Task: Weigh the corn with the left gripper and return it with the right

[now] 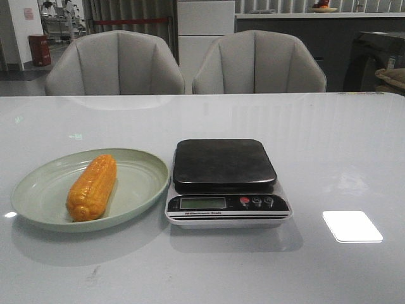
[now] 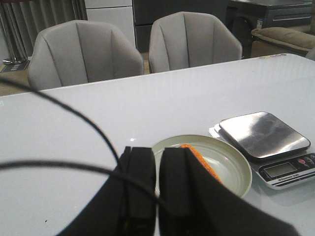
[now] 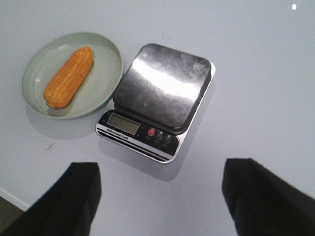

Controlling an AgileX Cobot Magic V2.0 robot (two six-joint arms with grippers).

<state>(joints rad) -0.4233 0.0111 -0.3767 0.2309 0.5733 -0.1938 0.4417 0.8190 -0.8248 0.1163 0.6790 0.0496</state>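
Note:
The orange-yellow corn (image 1: 93, 187) lies in a pale green plate (image 1: 38, 190) at the table's front left; it also shows in the right wrist view (image 3: 69, 77). A kitchen scale (image 1: 224, 166) with an empty black platform stands just right of the plate. My left gripper (image 2: 157, 172) is shut and empty, well short of the plate, its fingers hiding most of the corn (image 2: 199, 158) in the left wrist view. My right gripper (image 3: 160, 196) is open wide and empty, high above the table in front of the scale (image 3: 160, 93). Neither gripper shows in the front view.
Two grey chairs (image 1: 114, 63) stand behind the table's far edge. A bright patch of light (image 1: 352, 225) reflects on the table at the front right. A black cable (image 2: 74, 118) loops across the left wrist view.

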